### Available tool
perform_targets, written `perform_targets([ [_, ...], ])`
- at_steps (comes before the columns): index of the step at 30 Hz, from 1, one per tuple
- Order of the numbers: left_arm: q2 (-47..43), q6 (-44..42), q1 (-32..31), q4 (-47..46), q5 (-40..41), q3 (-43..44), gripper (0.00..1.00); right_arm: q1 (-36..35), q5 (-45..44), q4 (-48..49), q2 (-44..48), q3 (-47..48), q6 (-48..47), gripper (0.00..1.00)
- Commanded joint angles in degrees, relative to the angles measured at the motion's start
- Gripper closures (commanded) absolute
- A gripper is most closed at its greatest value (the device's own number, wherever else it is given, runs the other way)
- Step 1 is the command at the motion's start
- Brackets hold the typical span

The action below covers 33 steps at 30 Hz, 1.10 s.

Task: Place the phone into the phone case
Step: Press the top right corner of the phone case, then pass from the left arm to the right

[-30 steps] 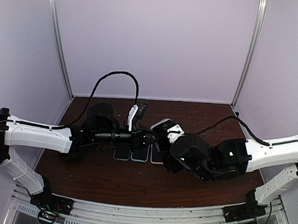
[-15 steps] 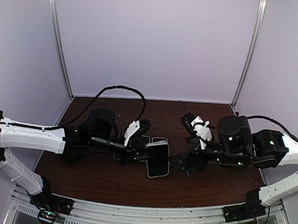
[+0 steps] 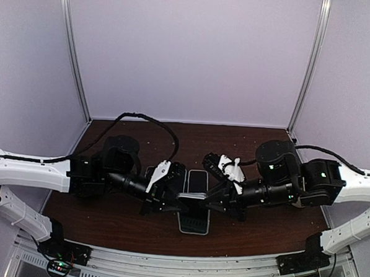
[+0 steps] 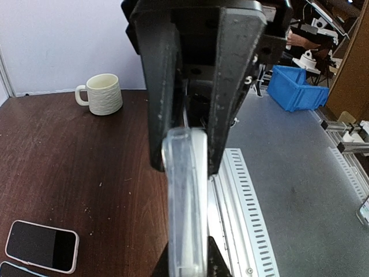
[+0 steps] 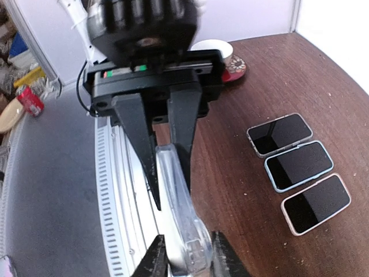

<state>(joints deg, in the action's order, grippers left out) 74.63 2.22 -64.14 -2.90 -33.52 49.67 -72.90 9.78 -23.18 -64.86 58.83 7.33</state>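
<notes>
From above, the left gripper [image 3: 180, 203] and right gripper [image 3: 210, 202] meet over the phone case [image 3: 193, 224], hiding its middle, near the front rail [image 3: 184, 262] of the desk [image 3: 106, 221]. The left wrist view shows both pinching the case edge-on near that rail, contents unreadable. The right wrist view agrees, with spare phones [image 5: 298, 164] lying well beyond the rail.

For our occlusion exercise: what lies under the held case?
The wooden desk top; the case hides the strip directly beneath.
</notes>
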Motion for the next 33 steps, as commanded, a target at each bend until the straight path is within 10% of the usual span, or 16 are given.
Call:
perform_targets([
  [1,-0.9,-1.4,-0.4,-4.3,-2.2,3.1,1.0,0.4,3.6,1.1,-1.1,2.4,-0.5,0.95],
  [8,-0.6,-1.0,-0.5,-4.0,-2.0,3.3,1.0,0.5,4.1,1.0,-0.7,2.0,0.3,1.0],
  [9,-0.7,-0.9,-0.5,-4.1,-1.8,3.3,1.0,0.5,3.1,0.6,-0.6,1.8,1.0,0.91],
  [10,-1.0,-0.6,-0.5,-4.2,-1.4,3.3,1.0,0.5,1.9,0.3,-0.5,1.1,2.0,0.56],
  [12,-2.0,0.3,-0.5,-5.3,0.0,2.8,1.0,0.6,0.9,1.2,0.3,-1.8,4.1,0.2],
  [15,-3.0,1.0,-0.5,-7.4,-0.2,1.7,1.0,0.7,0.7,4.2,1.1,-6.1,7.8,0.15],
  [27,-3.4,4.9,-0.5,-10.4,-1.0,1.3,1.0,0.7,2.9,8.7,2.3,-8.8,10.1,0.91],
  [31,-4.9,9.2,-0.5,-16.0,2.0,-1.1,0.64,0.8,3.6,8.9,3.6,-8.2,9.4,0.99],
  [33,-5.2,10.5,-0.4,-19.2,3.4,-2.8,0.64,0.8,3.7,8.9,4.1,-7.8,9.0,1.0],
])
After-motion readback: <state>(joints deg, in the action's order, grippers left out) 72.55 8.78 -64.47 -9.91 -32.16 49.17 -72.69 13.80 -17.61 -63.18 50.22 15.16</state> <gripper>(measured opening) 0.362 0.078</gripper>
